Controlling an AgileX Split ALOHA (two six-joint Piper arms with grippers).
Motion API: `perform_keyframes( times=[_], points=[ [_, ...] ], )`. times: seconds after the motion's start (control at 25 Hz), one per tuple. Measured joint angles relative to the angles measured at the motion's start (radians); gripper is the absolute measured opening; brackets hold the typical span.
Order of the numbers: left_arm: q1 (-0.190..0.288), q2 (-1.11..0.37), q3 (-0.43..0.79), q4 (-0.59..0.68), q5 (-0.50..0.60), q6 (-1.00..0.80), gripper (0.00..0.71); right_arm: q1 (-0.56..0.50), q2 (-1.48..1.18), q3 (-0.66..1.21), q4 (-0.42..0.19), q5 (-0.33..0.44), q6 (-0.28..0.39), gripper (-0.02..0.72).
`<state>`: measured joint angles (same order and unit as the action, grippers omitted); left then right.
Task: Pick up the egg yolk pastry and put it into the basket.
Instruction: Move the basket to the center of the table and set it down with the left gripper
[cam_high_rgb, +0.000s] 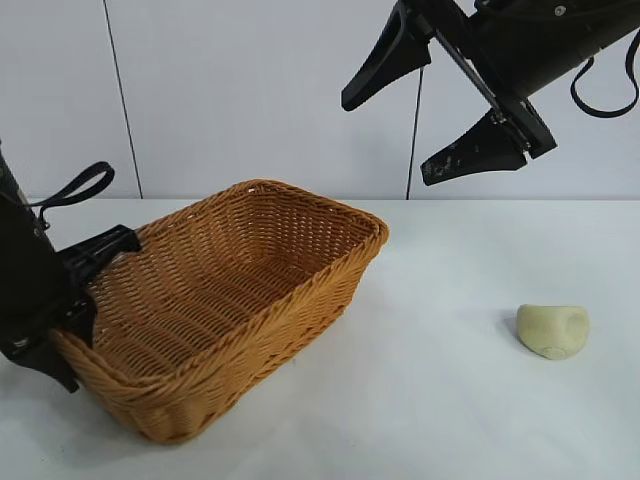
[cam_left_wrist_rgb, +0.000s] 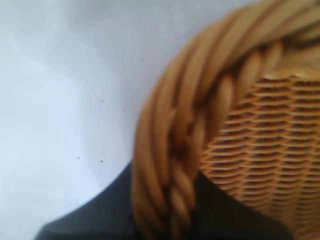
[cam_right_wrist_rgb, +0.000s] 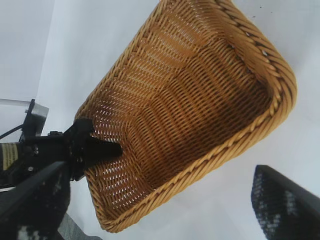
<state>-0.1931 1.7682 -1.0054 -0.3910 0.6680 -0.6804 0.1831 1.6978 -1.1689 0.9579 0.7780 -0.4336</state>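
Wicker fills the near left of the scene: a large rectangular orange-tan woven basket (cam_high_rgb: 230, 300) with sloping sides and a braided rim sits on the white counter (cam_high_rgb: 420, 400), its long axis running diagonally from the near left corner toward the far right. The left gripper (cam_high_rgb: 75, 300), black and low at the exterior view's left edge, is clamped on the basket's near left end, one finger inside the wall and one outside; the left wrist view shows the braided rim (cam_left_wrist_rgb: 175, 150) passing between the dark fingers (cam_left_wrist_rgb: 100, 215). To the right, well apart from the basket, the small pale yellow-cream rounded egg yolk pastry (cam_high_rgb: 553, 330) lies on the bare counter, its dented face turned toward the upper right and its longer side running left to right. Farther back and high above, the right gripper (cam_high_rgb: 430, 130) hangs in the air with its black fingers spread wide apart, gripping nothing.
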Motion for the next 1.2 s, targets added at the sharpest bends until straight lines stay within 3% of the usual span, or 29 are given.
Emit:
perform_keyframes(
  times=[0.4,0.72,0.96,1.2],
  points=[
    [0.022,0.012,-0.139,0.079,0.104,0.144,0.141,0.000,0.000,0.000,0.000,0.000,0.000,0.678],
    [0.022,0.177,-0.325,0.043,0.239,0.363,0.141,0.000,0.000,0.000,-0.007,0.004,0.000,0.678],
    [-0.024,0.258,-0.453,0.041,0.351,0.512,0.141,0.000,0.000,0.000,-0.009,0.011,0.000,0.678],
    [-0.075,0.291,-0.467,0.028,0.336,0.536,0.141,0.000,0.000,0.000,-0.011,0.022,0.000,0.678]
  ],
)
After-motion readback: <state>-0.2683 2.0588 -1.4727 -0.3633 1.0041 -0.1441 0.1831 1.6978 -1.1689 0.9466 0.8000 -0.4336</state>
